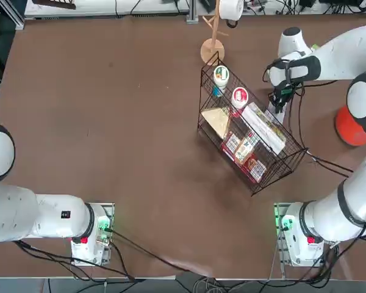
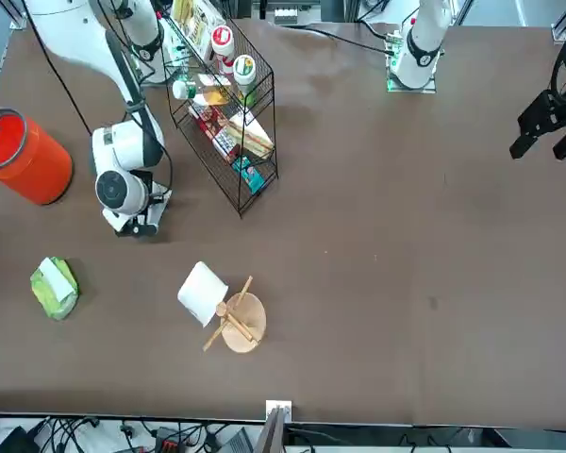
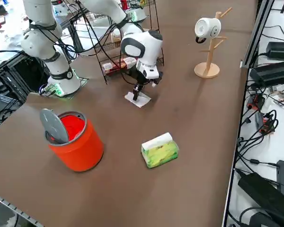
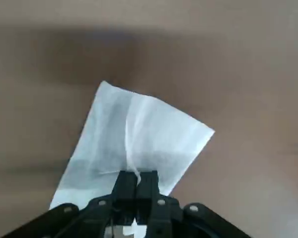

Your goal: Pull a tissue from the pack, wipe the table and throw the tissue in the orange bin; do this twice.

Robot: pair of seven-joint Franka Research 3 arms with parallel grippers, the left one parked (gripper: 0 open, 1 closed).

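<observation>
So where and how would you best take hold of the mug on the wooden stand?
I'd grip the white mug by its cylindrical body, coming from the side facing away from the wooden stand. It hangs tilted on a peg, so its plain round wall looks like the easier hold. The right gripper, shut on a tissue, would probably have to let go first.

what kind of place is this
Probably a robotics lab or test bench: white-and-black robot arms are mounted at a large dark-brown tabletop, black cables and boxy electronics crowd its edge, and the right gripper pinches a white paper tissue.
</observation>
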